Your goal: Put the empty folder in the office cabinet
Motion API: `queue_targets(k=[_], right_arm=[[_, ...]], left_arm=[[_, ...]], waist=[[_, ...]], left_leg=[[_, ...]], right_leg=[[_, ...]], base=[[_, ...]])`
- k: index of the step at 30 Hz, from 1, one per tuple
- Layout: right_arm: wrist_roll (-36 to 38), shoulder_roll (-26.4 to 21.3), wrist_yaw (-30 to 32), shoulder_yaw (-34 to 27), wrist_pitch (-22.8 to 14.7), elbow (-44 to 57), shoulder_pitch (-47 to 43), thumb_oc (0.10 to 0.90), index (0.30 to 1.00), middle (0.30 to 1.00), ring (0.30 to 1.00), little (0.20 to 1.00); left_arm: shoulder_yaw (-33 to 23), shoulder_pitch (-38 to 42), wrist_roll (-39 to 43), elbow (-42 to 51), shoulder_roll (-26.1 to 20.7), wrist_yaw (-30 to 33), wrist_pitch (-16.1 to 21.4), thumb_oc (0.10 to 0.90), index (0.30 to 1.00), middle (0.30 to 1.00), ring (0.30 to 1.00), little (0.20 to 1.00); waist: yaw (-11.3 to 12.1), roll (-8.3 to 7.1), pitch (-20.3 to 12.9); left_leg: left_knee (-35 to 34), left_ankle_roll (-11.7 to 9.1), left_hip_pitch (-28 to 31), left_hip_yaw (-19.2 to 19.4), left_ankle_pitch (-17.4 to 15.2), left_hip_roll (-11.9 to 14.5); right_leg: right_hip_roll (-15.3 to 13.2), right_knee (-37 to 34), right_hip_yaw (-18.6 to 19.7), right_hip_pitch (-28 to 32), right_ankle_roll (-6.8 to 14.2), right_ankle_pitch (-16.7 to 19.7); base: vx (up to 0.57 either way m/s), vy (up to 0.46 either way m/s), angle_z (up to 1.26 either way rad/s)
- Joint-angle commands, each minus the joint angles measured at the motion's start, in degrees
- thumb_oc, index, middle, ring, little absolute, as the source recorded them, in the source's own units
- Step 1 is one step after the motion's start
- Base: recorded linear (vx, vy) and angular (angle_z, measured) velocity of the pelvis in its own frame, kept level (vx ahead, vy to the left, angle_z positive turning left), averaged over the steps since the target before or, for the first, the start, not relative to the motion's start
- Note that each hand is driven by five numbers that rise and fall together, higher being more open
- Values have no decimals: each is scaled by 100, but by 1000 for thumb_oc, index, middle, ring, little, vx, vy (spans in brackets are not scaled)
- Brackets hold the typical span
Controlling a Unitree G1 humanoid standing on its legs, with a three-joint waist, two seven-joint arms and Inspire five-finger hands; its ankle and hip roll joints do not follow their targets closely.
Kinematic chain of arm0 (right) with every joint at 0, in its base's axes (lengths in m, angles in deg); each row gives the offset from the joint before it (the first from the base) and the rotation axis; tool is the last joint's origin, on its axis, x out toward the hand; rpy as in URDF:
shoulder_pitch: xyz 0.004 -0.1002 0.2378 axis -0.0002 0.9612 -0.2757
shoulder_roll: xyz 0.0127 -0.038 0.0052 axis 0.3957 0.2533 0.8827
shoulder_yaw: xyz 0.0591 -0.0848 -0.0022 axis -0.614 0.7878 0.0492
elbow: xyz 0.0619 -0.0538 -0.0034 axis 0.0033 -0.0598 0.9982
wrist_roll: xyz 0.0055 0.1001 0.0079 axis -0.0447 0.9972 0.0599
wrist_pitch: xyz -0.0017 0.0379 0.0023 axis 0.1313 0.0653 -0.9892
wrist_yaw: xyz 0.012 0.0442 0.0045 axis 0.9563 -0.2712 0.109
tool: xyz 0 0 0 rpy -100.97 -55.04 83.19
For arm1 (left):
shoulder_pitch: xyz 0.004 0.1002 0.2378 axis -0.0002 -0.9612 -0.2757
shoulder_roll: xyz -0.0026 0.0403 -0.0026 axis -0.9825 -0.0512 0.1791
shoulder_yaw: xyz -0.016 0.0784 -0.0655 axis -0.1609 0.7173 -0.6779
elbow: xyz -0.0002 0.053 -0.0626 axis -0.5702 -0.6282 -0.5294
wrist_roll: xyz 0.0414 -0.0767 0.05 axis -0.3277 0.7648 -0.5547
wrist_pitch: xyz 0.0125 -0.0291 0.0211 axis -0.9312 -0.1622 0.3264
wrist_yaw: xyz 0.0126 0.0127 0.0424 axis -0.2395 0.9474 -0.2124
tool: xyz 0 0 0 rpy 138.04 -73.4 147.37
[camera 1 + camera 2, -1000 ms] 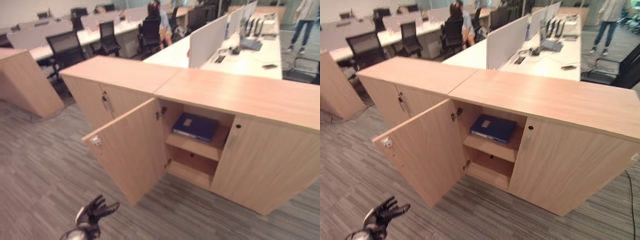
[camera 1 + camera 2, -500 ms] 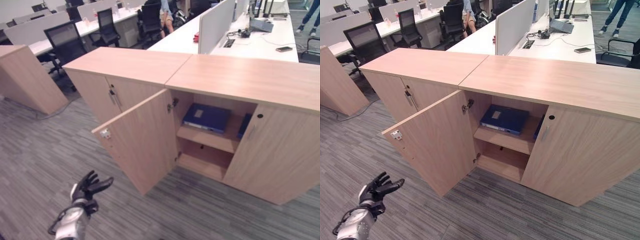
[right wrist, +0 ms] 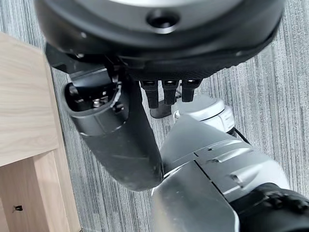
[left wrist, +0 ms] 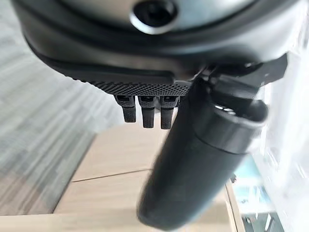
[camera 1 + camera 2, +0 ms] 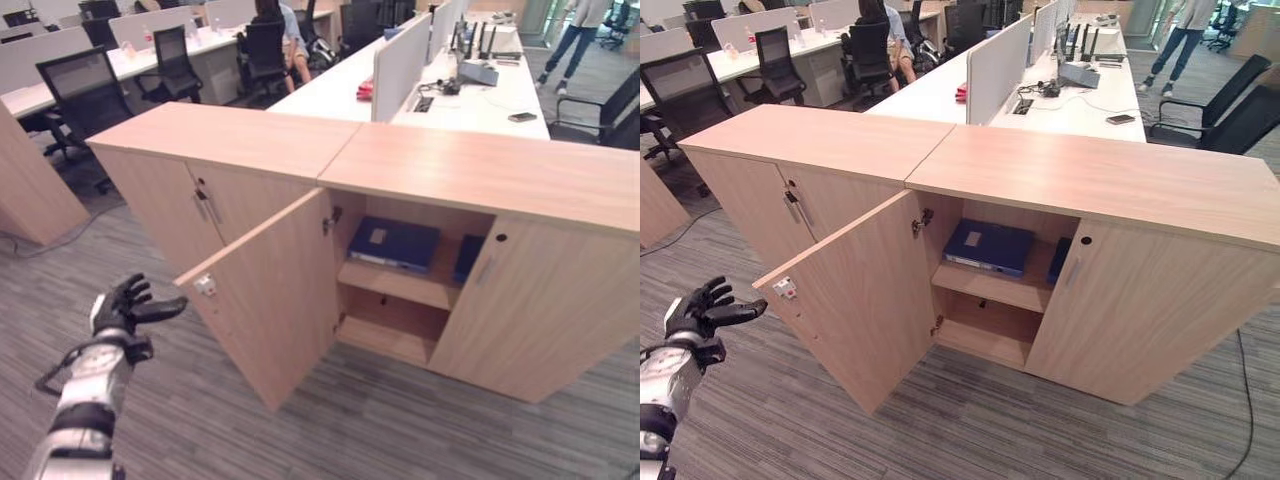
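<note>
One dark blue folder [image 5: 393, 243] lies flat on the upper shelf [image 5: 400, 284] of the office cabinet [image 5: 480, 180], spine toward the front, with a small pale label on its cover whose writing is too small to read. A second dark blue item [image 5: 467, 258] lies flat just beside it, partly hidden by the closed right-hand door [image 5: 530, 310]. The cabinet's left door [image 5: 275, 300] is swung wide open over the grey carpet [image 5: 150, 400]. The left robot hand [image 5: 122, 306] is raised in the air well apart from the folder, out past the open door's free edge, fingers spread and relaxed, holding nothing. The right robot hand [image 3: 120, 140] shows in its own wrist view above the carpet, fingers loose and empty. Behind the cabinet, a white worktop [image 5: 480, 100] carries a phone and cables, and people sit and stand farther back.
</note>
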Motion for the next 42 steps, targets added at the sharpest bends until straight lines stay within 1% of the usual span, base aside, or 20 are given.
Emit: queue_targets(k=[1,9,10,11,12,13,16,17,18,19,25,30,34,35,36,37,38,39,40,42], right_arm=[[141,-148,-91,156,-42,-148,-260,800,900,900,900,900],[188,-90,-175,53,-1,-264,-236,800,900,900,900,900],[202,-77,-202,33,7,-276,-226,800,900,900,900,900],[180,-62,-253,21,21,-308,-205,800,900,900,900,900],[180,-61,-254,23,20,-309,-204,800,900,900,900,900],[173,-22,-313,8,42,-383,-181,800,900,900,900,900],[176,-10,-334,0,39,-434,-182,800,900,900,900,900],[185,7,-388,-22,34,-497,-182,800,900,900,900,900],[185,8,-389,-22,34,-498,-181,800,900,900,900,900],[199,18,-413,-41,18,-515,-187,800,900,900,900,900],[194,49,-503,-53,-9,-551,-191,800,900,900,900,900],[180,61,-570,-48,-18,-586,-175,800,900,900,900,900],[211,66,-554,-34,-19,-605,-198,800,900,900,900,900],[216,69,-555,-29,-16,-606,-208,800,900,900,900,900],[207,97,-538,-6,-23,-624,-229,800,900,900,900,900],[206,98,-538,-10,-24,-625,-228,800,900,900,900,900],[207,116,-539,10,-24,-635,-239,800,900,900,900,900],[165,188,-544,89,-7,-701,-250,800,900,900,900,900],[164,188,-544,87,-7,-702,-252,800,900,900,900,900],[133,256,-529,164,20,-751,-290,800,900,900,900,900]], left_arm=[[-149,936,360,511,-178,-188,601,800,900,900,900,900],[331,803,579,1658,21,-646,584,800,900,900,900,900],[363,679,644,1863,17,-748,550,800,900,900,900,900],[439,482,806,2152,-57,-1039,520,800,900,900,900,900],[435,474,808,2156,-60,-1041,518,800,900,900,900,900],[519,322,978,2384,-124,-1250,496,800,900,900,900,900],[580,302,1045,2481,-145,-1341,496,800,900,900,900,900],[732,210,1285,2804,-175,-1611,485,800,900,900,900,900],[730,206,1286,2807,-177,-1611,484,800,900,900,900,900],[828,143,1494,3067,-233,-1821,474,800,900,900,900,900],[905,-40,1739,3519,-434,-2225,469,800,900,900,900,900],[847,-17,1667,3453,-366,-2224,537,800,900,900,900,900],[978,190,1611,3574,-66,-2130,619,800,900,900,900,900],[1065,242,1601,3759,-19,-2154,631,800,900,900,900,900],[1343,314,1567,4371,98,-2241,653,800,900,900,900,900],[1346,313,1565,4380,99,-2234,649,800,900,900,900,900],[1489,326,1601,4659,199,-2298,664,800,900,900,900,900],[1872,329,1722,5201,541,-2435,617,800,900,900,900,900],[1872,331,1722,5202,541,-2433,616,800,900,900,900,900],[2332,320,1897,5564,1082,-2543,518,800,900,900,900,900]], waist=[[-39,409,-244],[-57,338,-255],[-53,337,-261],[-41,329,-268],[-43,328,-271],[-48,312,-277],[-49,298,-281],[-50,269,-293],[-50,268,-294],[-56,253,-294],[-72,215,-293],[-94,173,-301],[-131,151,-301],[-136,149,-300],[-150,142,-290],[-146,140,-290],[-155,129,-282],[-184,100,-259],[-178,101,-270],[-216,77,-232]], left_leg=[[4,-39,-85,-239,-490,-8],[4,-16,-14,-196,-535,-27],[4,-16,-17,-196,-535,-30],[4,-9,-13,-195,-553,-34],[4,-9,-13,-195,-553,-34],[4,-5,4,-202,-569,-41],[4,-5,8,-206,-575,-42],[4,-7,19,-216,-585,-55],[4,-7,19,-216,-585,-55],[4,-10,12,-223,-590,-58],[4,-8,21,-228,-601,-54],[4,-10,51,-218,-603,-50],[4,-14,59,-232,-591,-51],[4,-15,57,-240,-588,-52],[4,-12,50,-258,-586,-65],[4,-12,51,-259,-586,-66],[4,-12,47,-260,-589,-69],[4,-4,75,-272,-611,-80],[4,-3,57,-265,-600,-79],[4,12,77,-275,-625,-95]], right_leg=[[-271,647,-209,175,480,-1],[-313,612,-351,217,496,209],[-314,606,-368,217,496,232],[-319,597,-387,215,496,244],[-319,596,-387,215,496,244],[-328,592,-397,226,496,249],[-331,584,-405,239,496,250],[-337,584,-425,254,496,280],[-338,583,-426,255,496,280],[-343,592,-425,239,496,308],[-343,618,-444,218,496,337],[-335,625,-423,225,496,378],[-328,643,-406,227,496,389],[-325,645,-413,229,496,387],[-325,660,-421,223,496,387],[-326,660,-422,224,496,385],[-331,663,-418,216,496,398],[-334,680,-425,244,496,384],[-332,667,-418,227,496,402],[-335,681,-410,239,496,391]], base=[[10,15,5],[3,-5,4],[-5,-3,7],[-2,-2,6],[-2,-10,5],[0,0,0],[0,0,0],[0,0,0],[-1,-17,-6],[-6,-7,-4],[-3,-3,3],[5,-7,6],[0,0,0],[0,0,0],[0,0,0],[-4,12,4],[4,3,11],[-1,4,14],[1,6,16],[-6,5,14]])
